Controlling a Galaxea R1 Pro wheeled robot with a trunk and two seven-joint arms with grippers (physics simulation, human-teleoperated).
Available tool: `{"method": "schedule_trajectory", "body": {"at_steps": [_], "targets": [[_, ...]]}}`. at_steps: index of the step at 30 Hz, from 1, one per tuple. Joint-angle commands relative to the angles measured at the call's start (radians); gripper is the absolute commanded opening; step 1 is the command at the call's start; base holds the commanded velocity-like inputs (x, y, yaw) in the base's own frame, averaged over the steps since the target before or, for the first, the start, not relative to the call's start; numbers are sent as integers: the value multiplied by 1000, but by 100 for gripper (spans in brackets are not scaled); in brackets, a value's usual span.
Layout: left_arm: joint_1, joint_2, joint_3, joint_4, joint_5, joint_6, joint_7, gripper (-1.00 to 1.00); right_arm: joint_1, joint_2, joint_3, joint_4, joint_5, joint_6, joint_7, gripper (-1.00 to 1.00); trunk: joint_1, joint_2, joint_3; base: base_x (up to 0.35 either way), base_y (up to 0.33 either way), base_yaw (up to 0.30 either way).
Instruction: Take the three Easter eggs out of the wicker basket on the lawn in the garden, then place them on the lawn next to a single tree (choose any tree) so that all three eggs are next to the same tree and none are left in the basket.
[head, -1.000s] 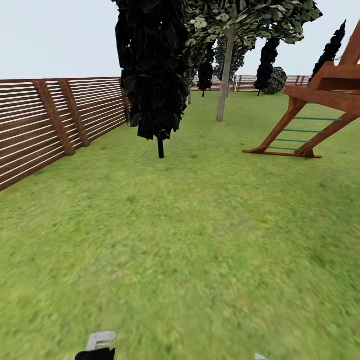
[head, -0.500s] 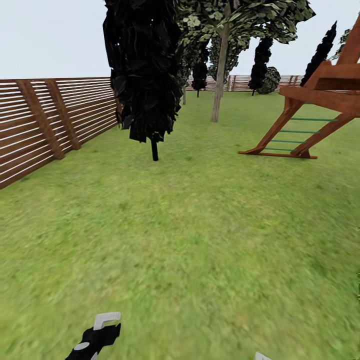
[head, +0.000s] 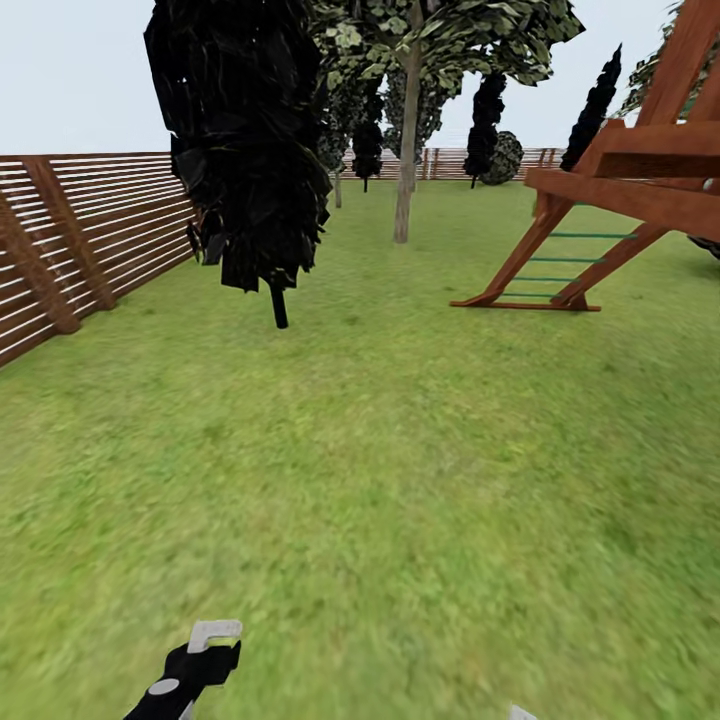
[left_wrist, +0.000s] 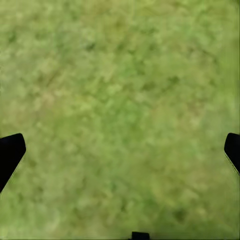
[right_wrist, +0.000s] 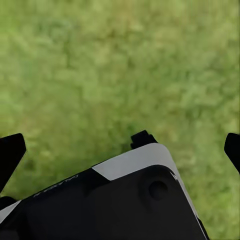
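Note:
The lawn (head: 400, 480) spreads out ahead as mottled green grass. A tree (head: 404, 190) with a straight grey-brown trunk and a leafy crown stands in the middle distance, well short of the back fence. The three Easter eggs and the wicker basket are out of view. My left gripper (head: 200, 655) pokes into the head view's lower edge; in its wrist view the left gripper (left_wrist: 120, 152) is open over bare grass with nothing between its fingers. My right gripper (right_wrist: 120, 150) is open too, above grass, with a black and white robot part (right_wrist: 125, 200) below it.
A narrow dark cypress-like tree (head: 245, 150) stands ahead on the left. A brown slat fence (head: 90, 240) runs along the left side and the back. A wooden play frame with a green-runged ladder (head: 600, 210) stands at the right. More dark trees line the far fence.
The whole head view has slid leftward, so the camera has turned right. My left gripper has come up a little further into the picture's bottom edge.

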Motion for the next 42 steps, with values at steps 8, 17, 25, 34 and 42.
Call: {"method": "schedule_trajectory", "body": {"at_steps": [8, 17, 25, 34, 42], "targets": [[-1, 1, 4, -4, -9, -6, 1, 100, 0, 9, 0, -1, 0, -2, -4, 100, 1, -1, -2, 336, 0, -3], [-1, 1, 4, -5, -9, -7, 0, 100, 0, 13, 2, 1, 9, -24, -5, 100, 1, -1, -2, 336, 0, 0], [-1, 2, 3, -5, -9, -7, 0, 100, 0, 13, 0, 1, 9, -25, -5, 100, 1, -1, -2, 336, 0, 0], [-1, 2, 3, -5, -9, -31, 0, 100, 1, 13, 0, 2, 10, -25, -5, 100, 1, -1, -2, 336, 0, 0], [-1, 1, 3, -5, -9, -33, 2, 100, 1, 14, 1, 3, 10, -54, -5, 100, 1, -1, -2, 336, 0, 0]]}}
